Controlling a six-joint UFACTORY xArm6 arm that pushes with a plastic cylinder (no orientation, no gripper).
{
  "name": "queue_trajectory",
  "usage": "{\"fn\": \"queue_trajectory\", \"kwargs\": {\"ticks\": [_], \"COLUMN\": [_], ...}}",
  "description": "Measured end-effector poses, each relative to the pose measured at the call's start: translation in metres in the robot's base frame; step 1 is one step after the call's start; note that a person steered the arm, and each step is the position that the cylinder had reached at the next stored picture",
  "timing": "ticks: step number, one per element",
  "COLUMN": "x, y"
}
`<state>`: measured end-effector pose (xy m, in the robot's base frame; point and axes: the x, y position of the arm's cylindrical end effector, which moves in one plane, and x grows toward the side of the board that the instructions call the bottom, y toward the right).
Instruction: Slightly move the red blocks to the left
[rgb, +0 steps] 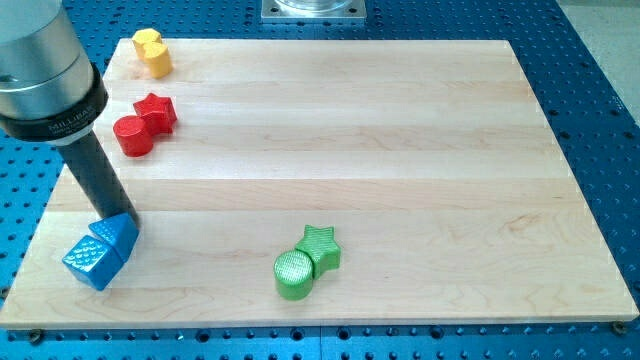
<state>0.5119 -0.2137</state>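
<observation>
Sitting touching at the wooden board (400, 140)'s upper left: red plastic star (157, 111) and red plastic cylinder (132, 136), pair running diagonally. My tip (118, 216), no claw fitted, meets blue blocks (101, 251) below; yellow block (152, 51) above.

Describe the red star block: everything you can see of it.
The red star block is a small, chunky star-shaped piece of glossy, plastic-looking red, lying flat on the wooden board near the view's upper left. Its lower-left side touches the red cylinder, so the two form a pair. The yellow block sits apart above it. My tip is well below it, at the blue blocks, not touching it.
</observation>
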Motion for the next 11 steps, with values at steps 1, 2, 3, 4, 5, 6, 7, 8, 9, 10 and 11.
{"fn": "queue_trajectory", "kwargs": {"ticks": [1, 2, 3, 4, 5, 6, 7, 8, 9, 10, 11], "x": [0.000, -0.011, -0.039, -0.093, -0.162, -0.182, -0.182, -0.182, -0.171, -0.159, -0.194], "y": [-0.005, -0.025, 0.035, 0.115, 0.129, 0.098, 0.052, 0.044, 0.035, 0.024, 0.050]}}
